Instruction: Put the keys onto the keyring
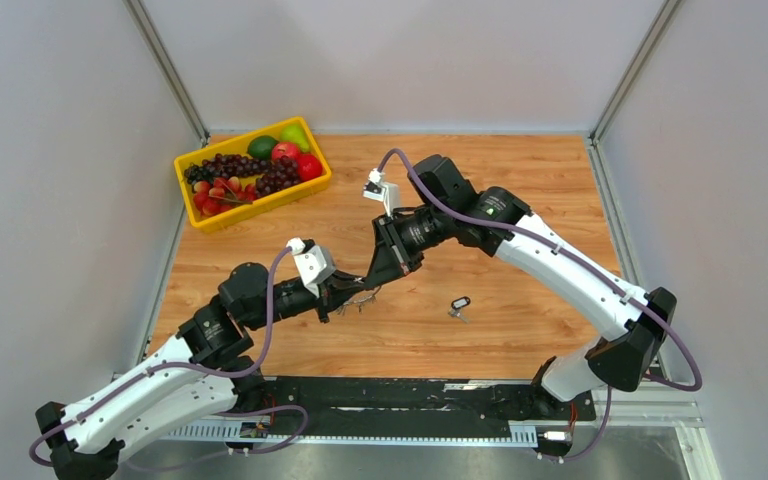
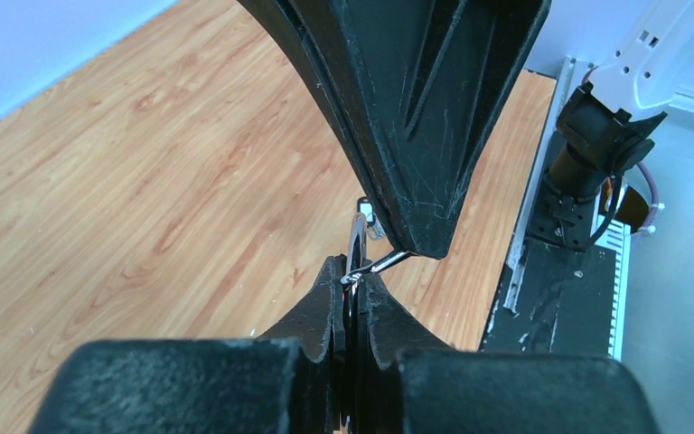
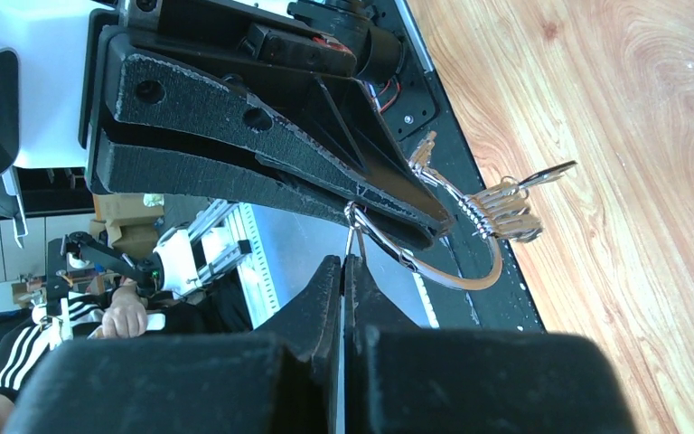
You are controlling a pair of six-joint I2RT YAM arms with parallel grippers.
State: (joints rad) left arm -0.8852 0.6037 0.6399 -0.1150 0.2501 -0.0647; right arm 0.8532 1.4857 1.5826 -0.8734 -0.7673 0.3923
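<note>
My left gripper (image 1: 353, 297) is shut on the keyring (image 1: 363, 299), a thin silver wire ring held above the table at mid-left. In the left wrist view the keyring (image 2: 356, 237) stands edge-on in the shut left gripper (image 2: 354, 271). My right gripper (image 1: 372, 283) meets it from above and is shut on a thin silver wire end of the ring. In the right wrist view the ring (image 3: 470, 278) curves past the right gripper (image 3: 344, 262), with tiny silver keys (image 3: 506, 212) dangling. One black-headed key (image 1: 460, 303) lies on the table, to the right of both grippers.
A yellow basket (image 1: 256, 208) of fruit stands at the back left. The black base rail (image 1: 410, 400) runs along the near edge. Grey walls close in the left, right and back sides.
</note>
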